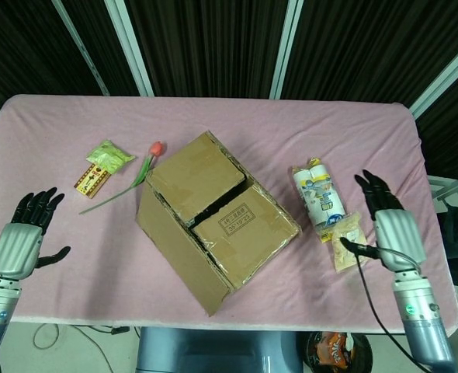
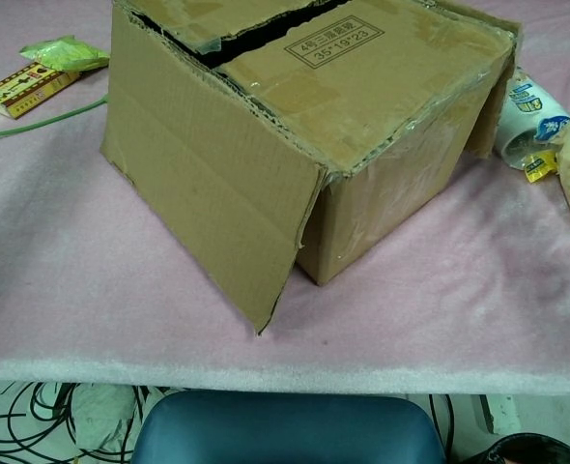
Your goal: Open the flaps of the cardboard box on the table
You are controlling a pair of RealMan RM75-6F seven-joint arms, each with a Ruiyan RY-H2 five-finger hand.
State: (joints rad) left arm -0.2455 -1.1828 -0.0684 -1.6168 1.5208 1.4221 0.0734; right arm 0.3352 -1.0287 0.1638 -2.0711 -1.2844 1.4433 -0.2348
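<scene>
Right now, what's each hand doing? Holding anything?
Left hand: open, fingers spread, holding nothing, off to the side of the cardboard box.
Right hand: open, fingers extended, holding nothing, clear of the box.

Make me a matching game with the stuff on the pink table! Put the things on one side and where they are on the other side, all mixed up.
Things:
1. cardboard box
2. tulip
3. green packet
4. left robot hand

Places:
A. at the table's left edge, open, holding nothing
B. left of the red flower, beside a small patterned box
C. middle of the table, one flap hanging down its front side
D. just left of the box's far corner, with a long green stem

Pairs: 1-C, 2-D, 3-B, 4-A
</scene>
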